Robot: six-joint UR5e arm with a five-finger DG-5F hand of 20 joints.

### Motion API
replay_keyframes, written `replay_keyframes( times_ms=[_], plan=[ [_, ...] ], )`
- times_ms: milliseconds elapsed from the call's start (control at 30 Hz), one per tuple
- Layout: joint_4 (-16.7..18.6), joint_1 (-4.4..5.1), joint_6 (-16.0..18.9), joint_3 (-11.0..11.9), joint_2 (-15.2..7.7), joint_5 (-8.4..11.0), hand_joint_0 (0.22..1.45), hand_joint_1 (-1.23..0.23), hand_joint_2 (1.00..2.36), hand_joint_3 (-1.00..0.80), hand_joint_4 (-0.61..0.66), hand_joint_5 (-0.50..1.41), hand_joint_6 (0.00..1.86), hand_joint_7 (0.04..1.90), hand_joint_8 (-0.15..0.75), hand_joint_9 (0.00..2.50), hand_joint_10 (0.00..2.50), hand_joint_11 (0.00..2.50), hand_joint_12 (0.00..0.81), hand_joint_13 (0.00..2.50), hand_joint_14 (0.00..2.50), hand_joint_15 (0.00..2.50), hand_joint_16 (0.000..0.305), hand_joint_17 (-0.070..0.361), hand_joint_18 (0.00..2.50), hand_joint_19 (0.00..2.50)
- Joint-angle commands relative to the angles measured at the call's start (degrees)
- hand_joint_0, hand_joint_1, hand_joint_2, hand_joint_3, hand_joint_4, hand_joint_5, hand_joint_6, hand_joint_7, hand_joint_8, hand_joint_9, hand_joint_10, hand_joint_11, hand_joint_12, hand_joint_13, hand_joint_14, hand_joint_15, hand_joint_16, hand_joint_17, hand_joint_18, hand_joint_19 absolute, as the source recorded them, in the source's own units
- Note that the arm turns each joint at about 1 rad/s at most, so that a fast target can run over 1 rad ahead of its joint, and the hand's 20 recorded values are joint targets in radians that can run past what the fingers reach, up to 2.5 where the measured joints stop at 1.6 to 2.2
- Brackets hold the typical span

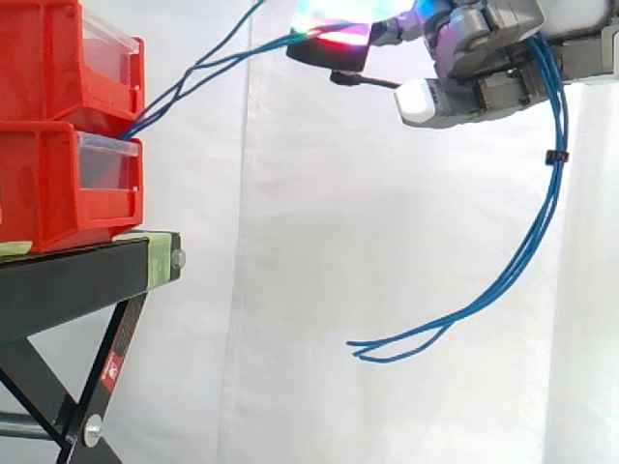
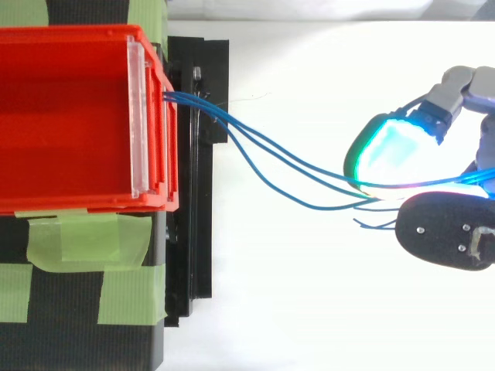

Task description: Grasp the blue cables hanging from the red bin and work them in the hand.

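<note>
Several thin blue cables [image 1: 554, 188] are running from the front edge of the stacked red plastic bins [image 1: 48, 184] on the black stand [image 1: 68, 280] up to the hand [image 1: 474, 68], which is pinching them between curled, glowing fingertips [image 2: 383, 154]. Past the grey metal palm they are hanging in a long smooth curve, with their loose ends dangling free.

From my seat the red bins [image 1: 48, 193] look like glossy plastic, the black stand [image 1: 68, 275] matte metal, the curtain [image 1: 338, 242] plain white cloth.
</note>
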Motion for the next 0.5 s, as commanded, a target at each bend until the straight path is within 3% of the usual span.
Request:
replay_keyframes(
  times_ms=[0,100,300,367,467],
  plan=[
    [0.0,0.00,0.0,0.0,0.0,0.00,1.01,-0.72,1.01,0.20,0.28,0.34,0.15,1.32,0.523,0.55,2.50,2.50,0.654,0.88,2.50,2.04,0.067,0.152,1.17,0.38],
    [0.0,0.00,0.0,0.1,0.0,0.00,1.05,-0.71,1.00,0.35,0.28,0.34,0.15,1.32,0.527,0.55,2.50,2.50,0.654,0.87,2.50,2.03,0.067,0.151,1.13,0.32],
    [0.0,0.00,0.0,0.0,0.0,0.00,1.08,-0.71,1.01,0.38,0.27,0.33,0.15,1.32,0.531,0.54,2.50,2.50,0.652,0.86,2.50,2.03,0.067,0.151,1.08,0.28],
    [0.0,0.00,0.0,0.0,0.1,0.00,1.04,-0.73,1.01,0.24,0.28,0.33,0.14,1.33,0.523,0.53,2.50,2.50,0.653,0.86,2.50,2.06,0.069,0.155,1.14,0.34],
    [0.0,0.00,0.0,0.0,0.0,0.00,0.89,-0.73,1.02,-0.18,0.28,0.33,0.13,1.34,0.521,0.52,2.50,2.50,0.659,0.86,2.50,2.05,0.068,0.153,1.18,0.44]
  ],
)
